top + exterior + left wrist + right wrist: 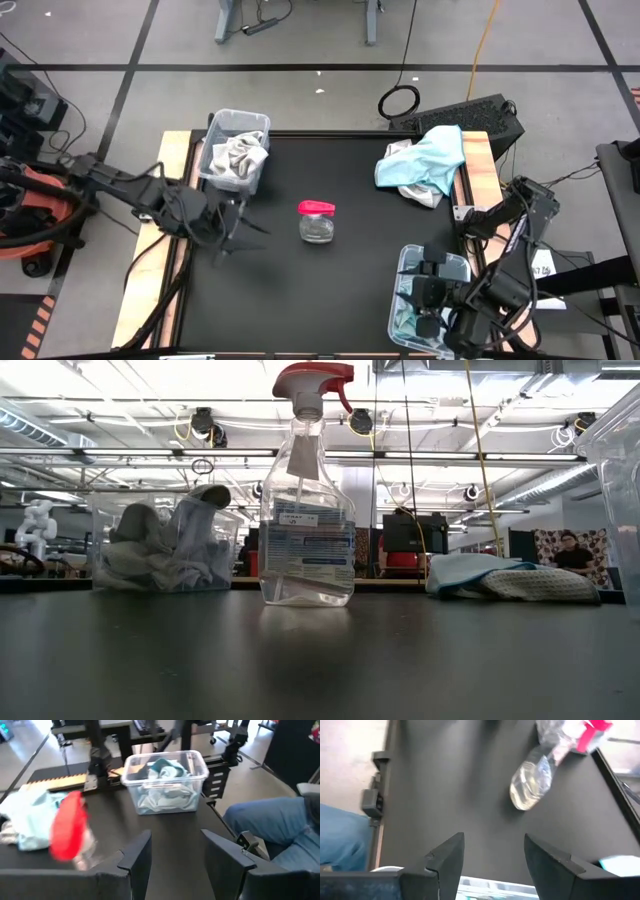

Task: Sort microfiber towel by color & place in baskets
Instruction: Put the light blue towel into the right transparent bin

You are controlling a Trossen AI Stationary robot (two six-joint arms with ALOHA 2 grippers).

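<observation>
The left basket (235,150), at the far left, holds pale grey-white towels (240,155); it also shows in the low view (165,545). The right basket (425,305), at the near right, holds light blue towels (162,770). A loose pile of light blue towels (428,160) with a grey-white one under it lies on the table's far right edge. My left gripper (238,225) is open and empty over the table, near the left basket. My right gripper (430,292) is open and empty above the right basket, whose rim (495,885) shows below its fingers.
A clear spray bottle with a red trigger head (317,220) stands upright at the table's centre, between the two arms. Wooden strips (150,260) run along the table's left and right edges. A person in jeans (270,820) sits beyond the near edge.
</observation>
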